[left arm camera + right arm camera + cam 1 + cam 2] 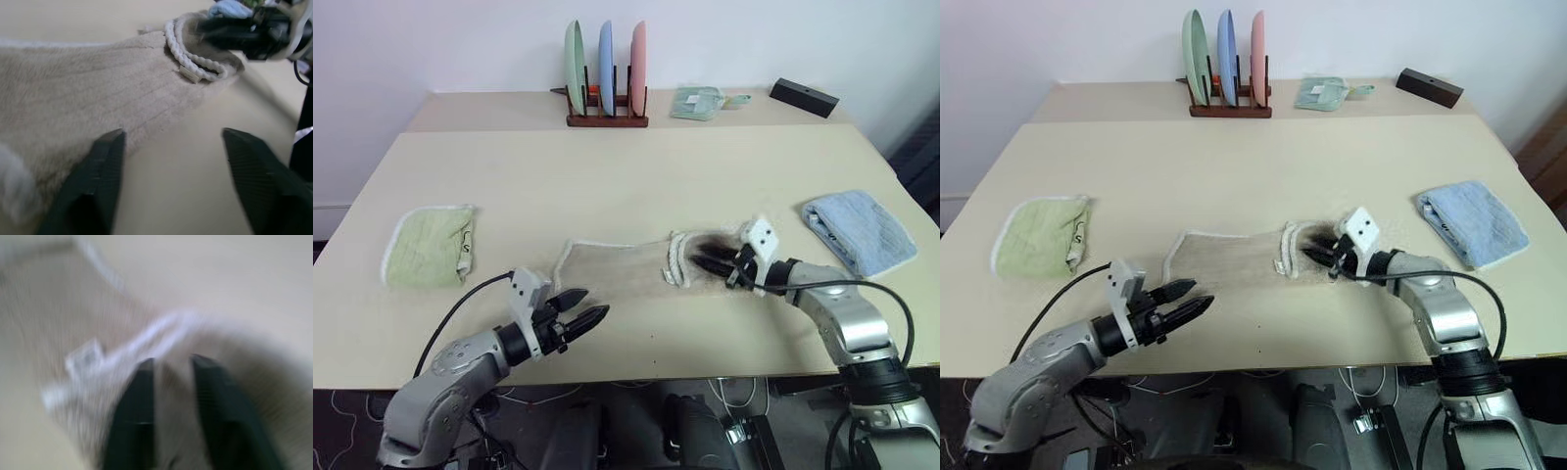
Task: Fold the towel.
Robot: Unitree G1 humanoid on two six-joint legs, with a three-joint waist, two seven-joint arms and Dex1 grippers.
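**Towel lying mid-table, both grippers at its ends**

Head views: the towel [625, 266] lies on the table [607, 176]; bare tabletop beyond. A plate rack [606, 119] holds three plates at the far edge.

Left wrist: left gripper [171, 142] spread wide, empty, at the towel's near edge.

Right wrist: right gripper [171, 363] fingers slightly parted over the piped edge; grip unclear.

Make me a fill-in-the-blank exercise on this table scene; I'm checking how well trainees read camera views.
1. The large beige terry towel lies between the small green towel and the folded light ____ towel.
2. The wooden rack holds ____ upright plates.
3. The right tool is at the beige towel's white ____ edging.
4. The left tool has its jaws ____.

Missing words: blue; three; corded; open
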